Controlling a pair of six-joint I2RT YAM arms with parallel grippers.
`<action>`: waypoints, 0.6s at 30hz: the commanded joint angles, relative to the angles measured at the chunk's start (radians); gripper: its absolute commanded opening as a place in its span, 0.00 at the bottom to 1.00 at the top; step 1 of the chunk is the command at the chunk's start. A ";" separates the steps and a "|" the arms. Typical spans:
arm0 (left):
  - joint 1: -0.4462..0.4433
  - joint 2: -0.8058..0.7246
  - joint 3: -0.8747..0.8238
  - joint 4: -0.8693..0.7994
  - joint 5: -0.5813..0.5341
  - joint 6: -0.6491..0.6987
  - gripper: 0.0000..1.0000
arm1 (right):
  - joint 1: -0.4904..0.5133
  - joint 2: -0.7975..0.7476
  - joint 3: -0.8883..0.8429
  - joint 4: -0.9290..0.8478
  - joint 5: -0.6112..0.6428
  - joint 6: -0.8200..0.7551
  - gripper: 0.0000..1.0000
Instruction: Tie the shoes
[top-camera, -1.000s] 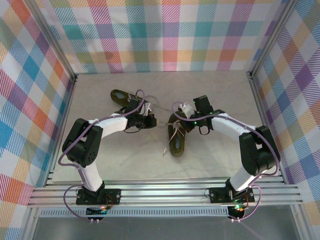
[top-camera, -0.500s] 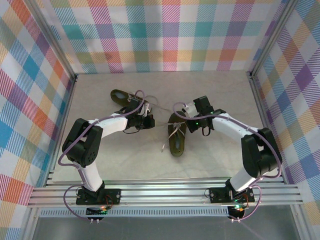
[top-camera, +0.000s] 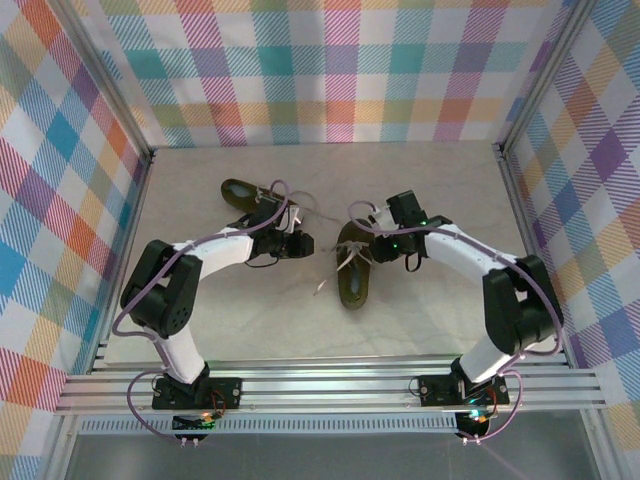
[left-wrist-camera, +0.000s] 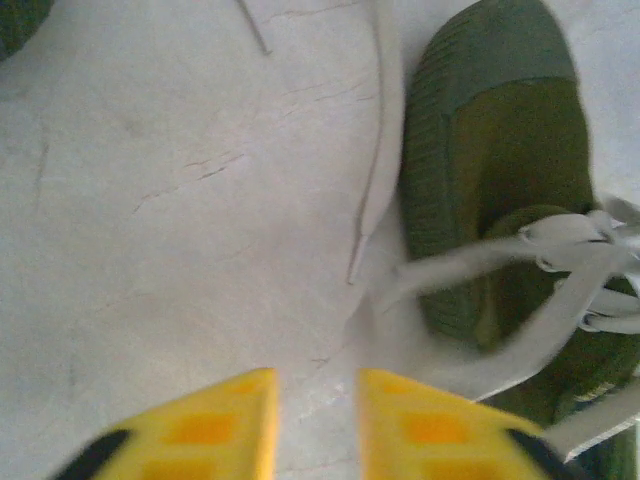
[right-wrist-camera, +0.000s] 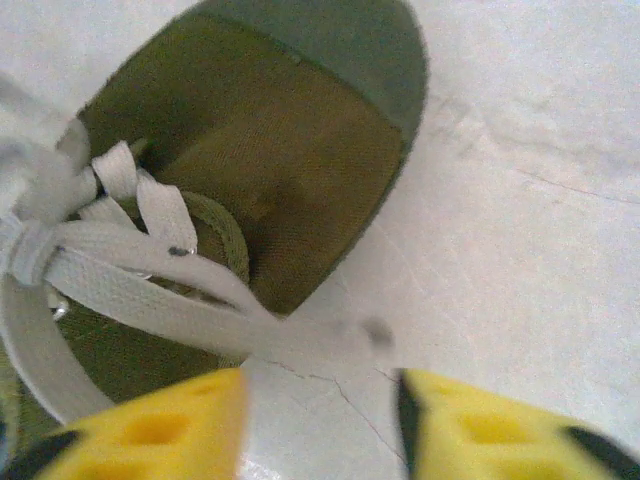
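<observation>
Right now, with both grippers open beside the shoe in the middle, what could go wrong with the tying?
The right gripper is open with a blurred lace running toward its gap; closing could catch only the end and slip. The loose lace end ahead of the left gripper lies flat on the table, so a pinch may miss it. Nothing pins the shoe; a pull might drag it.

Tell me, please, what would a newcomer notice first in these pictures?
First, the small dark olive-green fabric shoe at the middle of the pale marbled table, with its long cream-white laces spread over the shoe and the tabletop. Both arms reach toward it, one from each side, their yellow jaws open. A second matching olive-green shoe lies at the far left, partly behind the left arm.
</observation>
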 joint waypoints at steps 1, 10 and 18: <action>-0.014 -0.134 -0.011 0.034 -0.011 0.006 0.59 | 0.029 -0.138 -0.035 0.019 0.034 0.146 0.93; -0.014 -0.428 -0.120 -0.033 -0.336 -0.011 0.96 | 0.221 -0.185 -0.072 -0.155 0.201 0.479 0.90; -0.014 -0.542 -0.208 -0.093 -0.393 -0.011 0.96 | 0.392 -0.125 -0.075 -0.184 0.229 0.607 0.99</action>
